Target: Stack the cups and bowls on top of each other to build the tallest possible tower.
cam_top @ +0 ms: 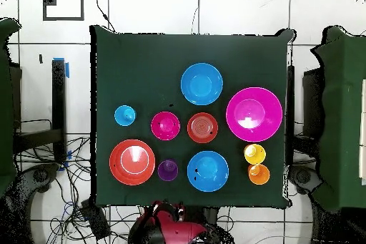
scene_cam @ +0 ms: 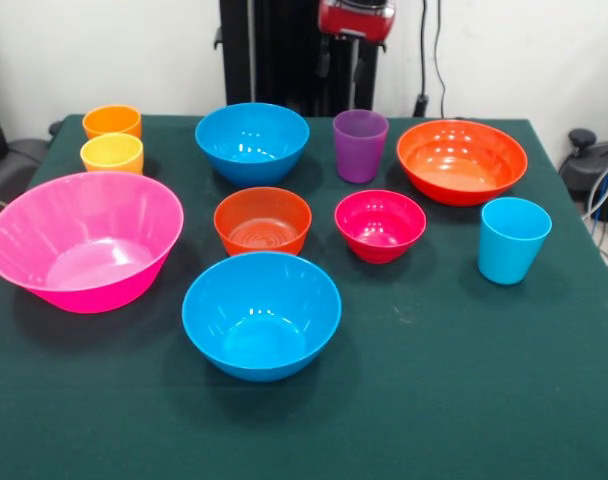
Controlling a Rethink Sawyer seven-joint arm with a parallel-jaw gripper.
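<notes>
1. Cups and bowls all stand apart and upright on the green table (scene_cam: pixel 544 400); you have nothing stacked.
2. You see only the arm's (scene_cam: pixel 356 18) red lower part at the top edge of the front view. Its gripper is hidden there, so you cannot tell whether it is open or closed.
3. From overhead, the arm shows as a red and black mass at the table's base edge, too ragged to make out a gripper.
4. Front view, far row: orange cup (scene_cam: pixel 112 121) with yellow cup (scene_cam: pixel 112 153) just in front, a blue bowl (scene_cam: pixel 252 141), purple cup (scene_cam: pixel 360 145), orange-red bowl (scene_cam: pixel 462 160).
5. Middle row: pink bowl (scene_cam: pixel 82 240), small orange bowl (scene_cam: pixel 262 220), magenta bowl (scene_cam: pixel 380 225), light blue cup (scene_cam: pixel 513 239).
6. Nearest you stands the second blue bowl (scene_cam: pixel 261 314).
7. Overhead alone shows you the whole table outline, floor cables (cam_top: pixel 53 177), and a neighbouring green table (cam_top: pixel 343 112) cut off at the right.
</notes>
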